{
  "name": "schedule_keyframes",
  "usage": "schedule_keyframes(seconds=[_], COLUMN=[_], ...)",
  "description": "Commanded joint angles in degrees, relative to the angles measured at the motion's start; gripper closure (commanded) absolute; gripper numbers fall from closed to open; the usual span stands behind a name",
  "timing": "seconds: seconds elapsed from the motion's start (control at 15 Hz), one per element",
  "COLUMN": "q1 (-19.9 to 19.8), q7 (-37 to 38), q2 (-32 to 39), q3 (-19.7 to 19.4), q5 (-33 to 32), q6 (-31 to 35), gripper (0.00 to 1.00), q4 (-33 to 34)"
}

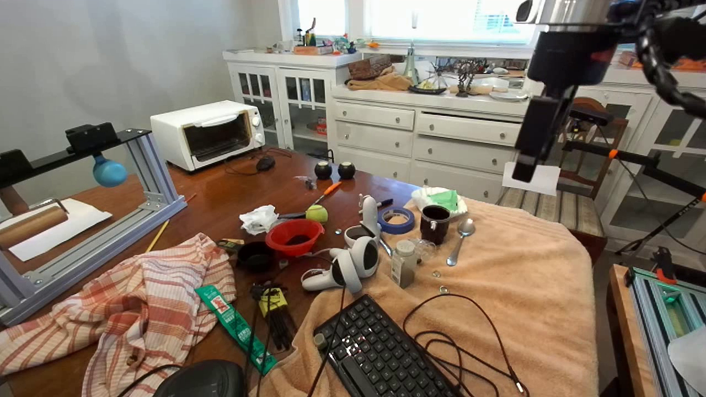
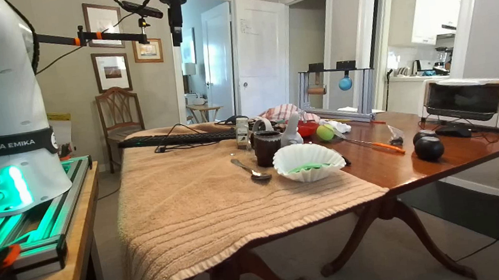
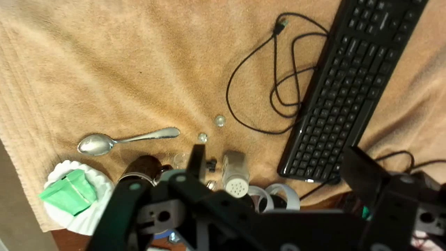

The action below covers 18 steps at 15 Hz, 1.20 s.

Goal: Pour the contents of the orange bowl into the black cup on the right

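Observation:
The orange bowl (image 1: 293, 250) is red-orange and sits on the wooden table with something dark inside. In an exterior view only part of the bowl (image 2: 307, 128) shows behind other things; I cannot make it out in the wrist view. The black cup (image 1: 433, 230), a dark mug, stands upright on the towel to the bowl's right; it also shows in an exterior view (image 2: 268, 153) and, partly covered by a finger, in the wrist view (image 3: 146, 166). My gripper (image 1: 528, 160) hangs high above the towel, away from both. In the wrist view its fingers (image 3: 275, 153) are wide apart and empty.
White controllers (image 1: 353, 264) and a shaker (image 1: 404, 263) stand between bowl and cup. A spoon (image 1: 460, 242), blue tape (image 1: 396, 220) and a white filter with a green packet (image 2: 309, 161) surround the cup. Another black cup (image 1: 255, 257) touches the bowl's left. A keyboard (image 1: 386, 353) lies in front.

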Motion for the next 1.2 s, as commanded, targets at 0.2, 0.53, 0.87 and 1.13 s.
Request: schedule_keyframes(seconds=[0.2,0.53,0.87,1.13], q1=[-4.6,-6.1,-6.2,-6.6], q7=[0.6,1.8,3.9,6.2], q2=[12.5,16.0,21.7,22.3], q3=[-8.3,-9.7,-9.9,-9.6], q5=[9.7,12.3,13.0,12.1], q6=[1.6,1.6,1.6,4.3], gripper=[0.00,0.00,0.00,0.00], q4=[14.2,18.2,23.0,23.1])
